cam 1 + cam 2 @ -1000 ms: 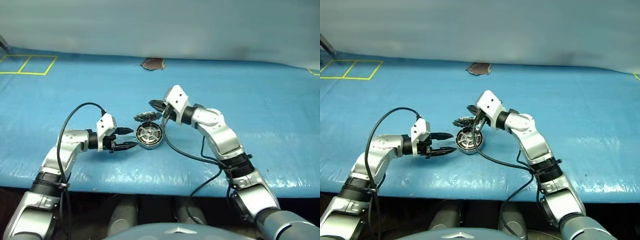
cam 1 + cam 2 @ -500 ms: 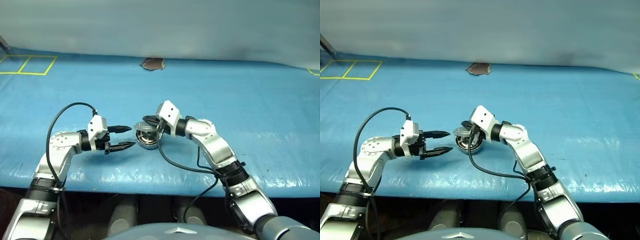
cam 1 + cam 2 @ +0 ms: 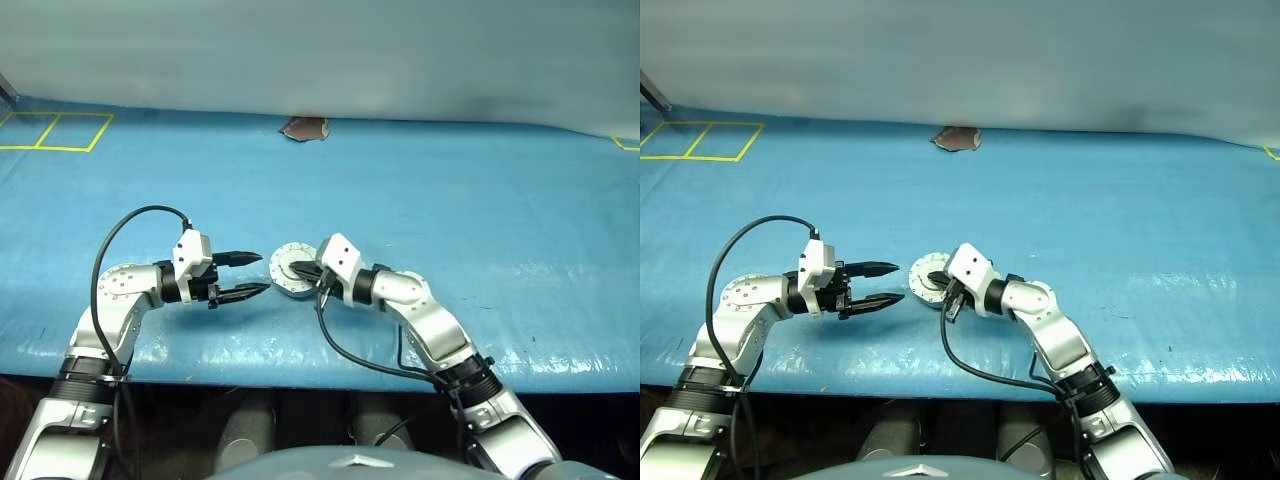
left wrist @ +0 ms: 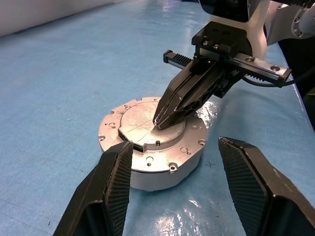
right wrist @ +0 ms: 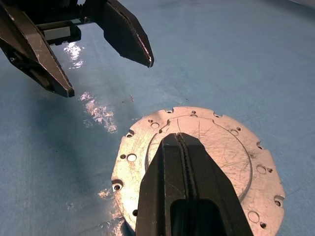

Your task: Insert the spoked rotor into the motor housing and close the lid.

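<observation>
The short round silver metal motor housing [image 4: 152, 147] is being seen w/ a flat silver metal lid plate [image 5: 206, 152] sitting on top of it, standing upright on the glossy blue sheet-covered table [image 3: 480, 200], near the table's front edge and approx. mid-way btwn the two arms. The lid's top face is being shown scratched, w/ small holes round its rim and a raised round centre. The right gripper [image 4: 161, 119] is being held w/ its two black fingers pressed together, nothing clamped btwn them, tips being set down on the raised centre of the lid; contact looks made in the left wrist view. The left gripper [image 3: 256, 275] is being kept just beside the housing on the robot's left, apart from it, its black fingers [image 4: 110, 191] being held spread w/ nothing btwn them and pointing toward the housing. The spoked rotor cannot be made out; the housing's inside is being hidden by the lid. A small dark brownish patch [image 3: 306, 128] is being seen at the table's far edge, well apart from the work. Yellow tape squares [image 3: 55, 130] are being shown at the far left corner.
</observation>
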